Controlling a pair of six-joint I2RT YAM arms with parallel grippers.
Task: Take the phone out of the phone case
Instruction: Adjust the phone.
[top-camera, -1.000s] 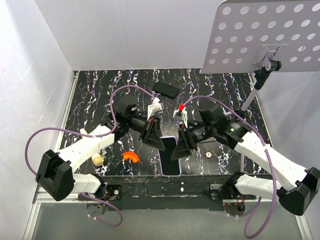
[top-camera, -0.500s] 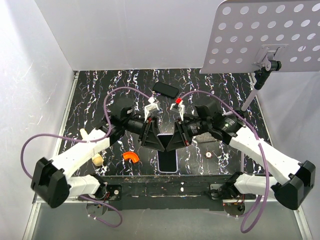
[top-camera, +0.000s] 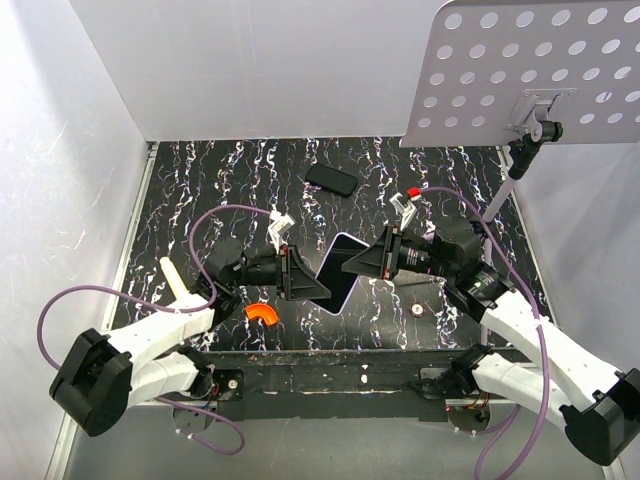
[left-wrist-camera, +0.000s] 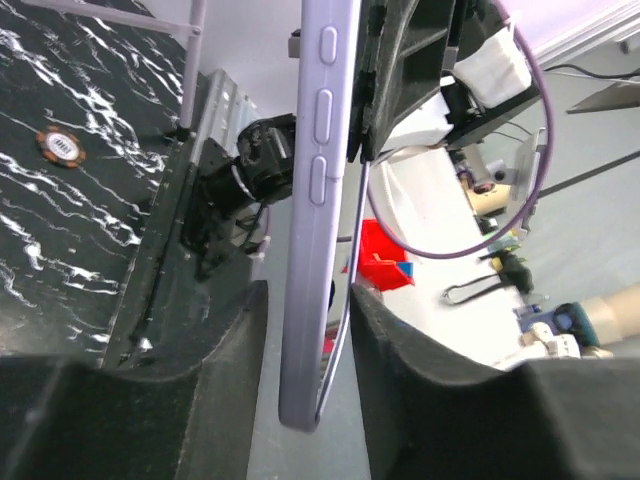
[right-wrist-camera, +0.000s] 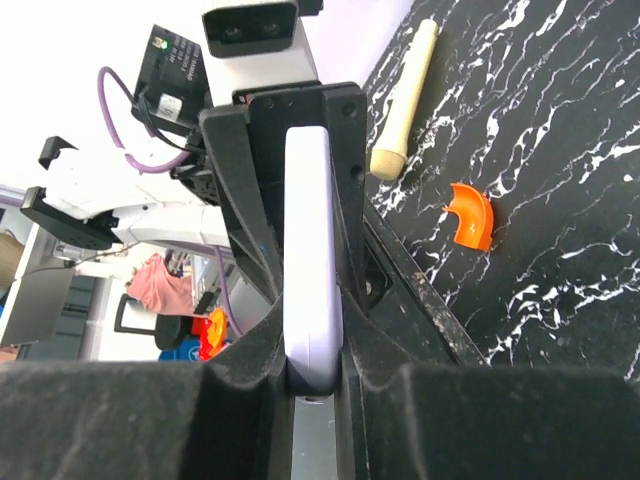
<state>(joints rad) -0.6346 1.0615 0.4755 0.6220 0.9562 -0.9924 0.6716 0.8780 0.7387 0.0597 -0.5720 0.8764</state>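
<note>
Left gripper (top-camera: 310, 280) open around, right gripper (top-camera: 354, 265) clamping lilac-cased phone (top-camera: 336, 288) from opposite sides, tilted above black marbled table (top-camera: 200, 180).

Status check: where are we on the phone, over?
Left gripper open around phone and right gripper clamped on it, held tilted above table. Phone not yet out of lilac case. No obstruction seen.

Smooth matt plastic phone case (left-wrist-camera: 303, 300)

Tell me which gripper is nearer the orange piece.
Left. The left gripper sits just right of the orange piece; the right gripper is beyond the phone.
</note>
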